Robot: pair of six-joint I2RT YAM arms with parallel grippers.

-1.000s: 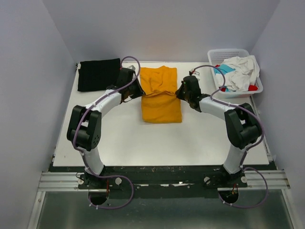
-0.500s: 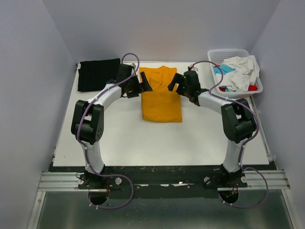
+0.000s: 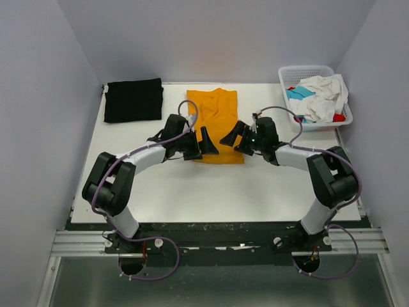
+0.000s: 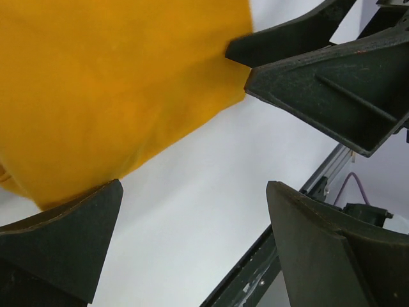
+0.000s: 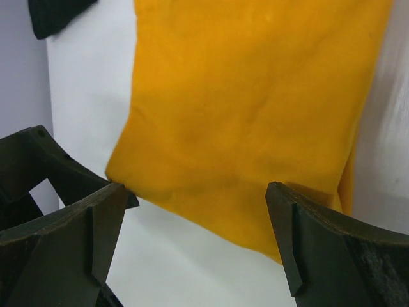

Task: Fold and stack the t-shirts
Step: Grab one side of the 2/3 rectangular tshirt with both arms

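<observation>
Top external view: a mustard-orange cloth t-shirt [image 3: 214, 118], folded into a long rectangle, lies flat on the white bench [image 3: 211, 192], in the middle of its far half. Both arms reach in toward the near end of this shirt from either side.

The left fingers [image 3: 208, 142] sit at the shirt's near left corner and the right fingers [image 3: 231, 135] at its near right corner. The 2 pairs point at each other across the near hem. Both pairs are spread wide and hold nothing.

In the left wrist view the mustard cloth fills the upper left, its edge running down to 1 of the 2 dark fingers, with bare bench between them. The opposite arm's fingers show at the upper right, right at the cloth's corner. In the right wrist view the shirt's near hem spans the gap between the spread fingers. Whether any fingertip touches the cloth cannot be told.

A black folded t-shirt [image 3: 133, 100] lies flat in the far left corner of the bench, well apart from the mustard one. At the far right stands a white plastic lattice basket [image 3: 307, 70]. It holds a crumpled white t-shirt [image 3: 323, 93], with teal cloth [image 3: 297, 94] and red cloth [image 3: 339, 118] showing at its sides.
</observation>
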